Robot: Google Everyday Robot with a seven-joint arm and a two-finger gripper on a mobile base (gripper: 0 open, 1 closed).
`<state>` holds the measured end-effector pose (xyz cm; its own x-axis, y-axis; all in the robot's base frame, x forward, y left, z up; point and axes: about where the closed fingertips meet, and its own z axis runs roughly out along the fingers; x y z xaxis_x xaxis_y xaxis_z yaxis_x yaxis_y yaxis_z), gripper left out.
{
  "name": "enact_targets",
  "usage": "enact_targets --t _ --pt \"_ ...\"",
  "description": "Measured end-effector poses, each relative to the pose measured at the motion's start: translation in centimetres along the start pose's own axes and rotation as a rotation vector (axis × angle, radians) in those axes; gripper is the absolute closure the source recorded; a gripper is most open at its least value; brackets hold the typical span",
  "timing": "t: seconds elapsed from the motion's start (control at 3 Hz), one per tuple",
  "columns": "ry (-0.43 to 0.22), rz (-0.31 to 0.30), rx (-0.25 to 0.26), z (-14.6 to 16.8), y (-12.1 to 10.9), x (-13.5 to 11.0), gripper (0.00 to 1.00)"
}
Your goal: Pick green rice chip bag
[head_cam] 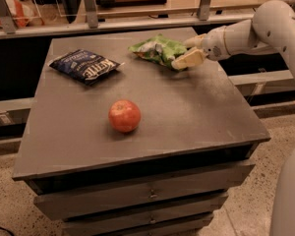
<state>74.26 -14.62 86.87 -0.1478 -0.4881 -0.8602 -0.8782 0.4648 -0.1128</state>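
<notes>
The green rice chip bag [157, 48] lies crumpled on the far right part of the grey cabinet top [187, 112]. It is bright green with white patches. My gripper [186, 54] reaches in from the right on a white arm and sits at the bag's right end, with one cream finger [189, 59] low in front of the bag and the other behind it. The bag rests on the surface.
A dark blue Kettle chip bag [85, 66] lies at the far left. A red apple [124, 115] sits near the middle front. Drawers run below the top. A railing and shelf stand behind. The cabinet's right edge drops off under my arm.
</notes>
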Motion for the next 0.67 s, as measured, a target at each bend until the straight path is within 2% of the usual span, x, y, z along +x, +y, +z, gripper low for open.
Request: enact_targets --t 0.33,0.67 --pt "0.003 -0.008 0.006 -0.16 0.13 -0.05 0.84" --pt "0.004 -0.016 0.013 -0.33 0.19 -0.17 1.00"
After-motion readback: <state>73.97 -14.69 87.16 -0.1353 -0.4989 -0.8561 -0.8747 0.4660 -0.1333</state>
